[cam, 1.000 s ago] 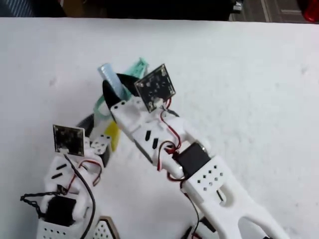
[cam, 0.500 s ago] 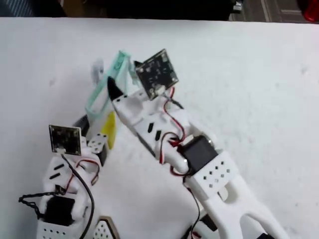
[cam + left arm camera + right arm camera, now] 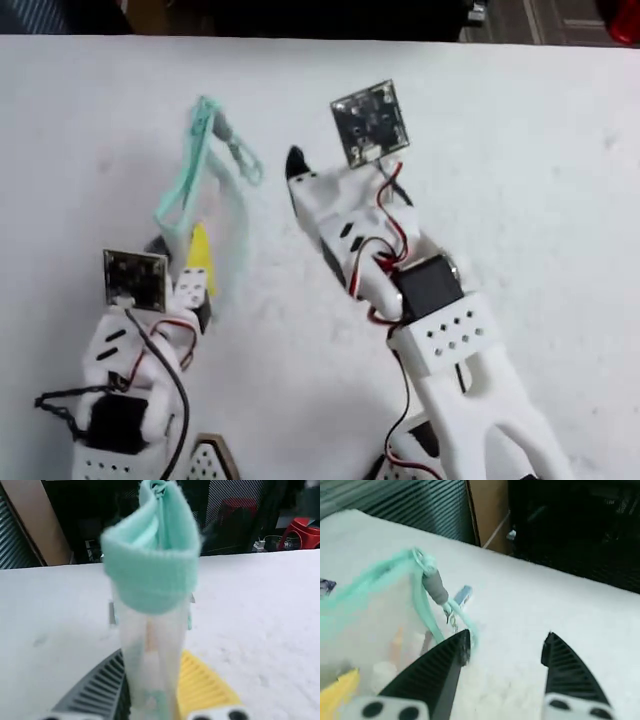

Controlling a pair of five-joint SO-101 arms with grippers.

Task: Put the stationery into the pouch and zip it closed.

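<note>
The left pincer (image 3: 195, 262) is clenched on the pouch (image 3: 205, 190), gripping its near end between a yellow finger (image 3: 202, 690) and a grey finger (image 3: 95, 695). In the left wrist view the pouch rises straight up from that grip. The pouch is translucent with teal trim, and it sits over the left half of the white worktop (image 3: 500, 150), running from the pincer toward the far edge. Its teal end is the farthest part, much nearer the far edge than the near one. A grey zip pull (image 3: 435, 587) hangs at the trim beside the tip of one black finger of the right pincer (image 3: 507, 637). A small blue tag (image 3: 464, 594) lies just past the pull, too blurred to read. Pale and orange shapes of stationery (image 3: 395, 647) show through the pouch wall, though single items cannot be told apart. The right pincer is released, with its jaws spread wide and nothing between them. It sits just to the right of the pouch, near the middle of the worktop and apart from the pouch body. Whether the zip is closed cannot be told.
</note>
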